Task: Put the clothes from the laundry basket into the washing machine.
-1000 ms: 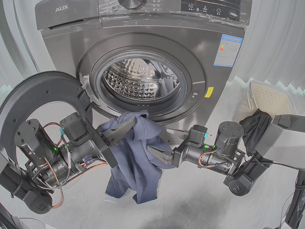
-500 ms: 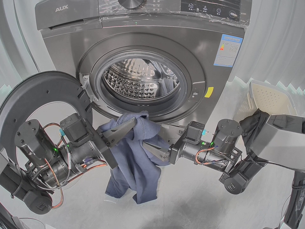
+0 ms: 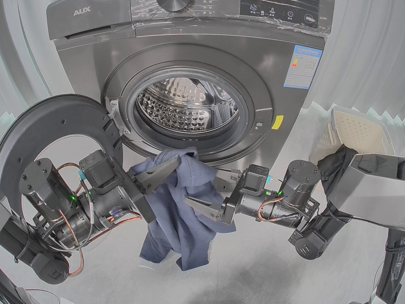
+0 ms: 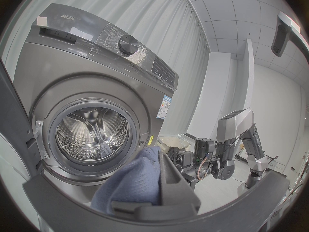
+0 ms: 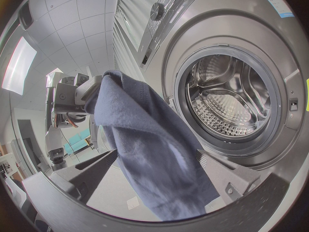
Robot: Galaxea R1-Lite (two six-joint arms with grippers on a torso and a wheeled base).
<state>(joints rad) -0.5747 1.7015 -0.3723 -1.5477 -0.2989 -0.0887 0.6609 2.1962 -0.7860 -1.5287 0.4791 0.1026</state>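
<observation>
Blue garment [image 3: 181,220] clamped in the left gripper [image 3: 173,164], hanging toward the floor just below the open drum mouth of the washing machine [image 3: 253,60]. Right gripper [image 3: 213,191] with fingers spread wide, one on either side of the hanging cloth. Round door [image 3: 55,117] swung open at left. Dark garment [image 3: 335,167] draped over the laundry basket [image 3: 358,129] rim at right.

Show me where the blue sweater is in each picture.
Head view: blue sweater hangs mid-picture, below the drum opening.
Left wrist view: sweater bunched in the left fingers, before the drum opening.
Right wrist view: sweater draped between the spread right fingers, beside the drum opening.
Shared landmark: the drum opening.
</observation>
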